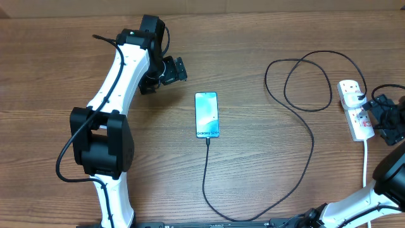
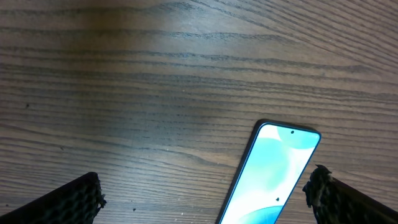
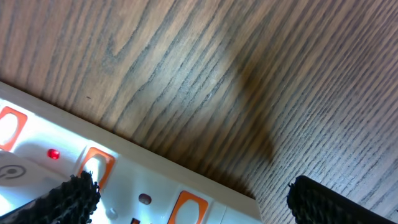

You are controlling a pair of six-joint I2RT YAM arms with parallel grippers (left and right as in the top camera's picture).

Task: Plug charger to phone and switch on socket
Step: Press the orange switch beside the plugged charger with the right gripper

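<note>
hovering at the upper left of the counter point(image 1: 152, 190), the left arm's fingers point(image 1: 174, 68) stand fully spread and hold nothing. in the left wrist view the top of the phone point(image 1: 207, 114) lies low between them, so they seem parked near it, ready to steady it if needed. the phone rests flat in the middle of the counter with its screen lit, and the charger point(image 1: 204, 168) appears to sit in its lower edge. from there the thin black cable runs down, turns right and loops widely up to the socket point(image 1: 355, 123) near the right edge. the right arm's fingers point(image 1: 380, 119) are also spread wide and empty, placed over the socket's red switches point(image 3: 93, 167), where a small red light point(image 3: 53, 154) shows. i judge that the plugging is done and the switch is the concern now; whether it is on, i cannot tell for sure.
</note>
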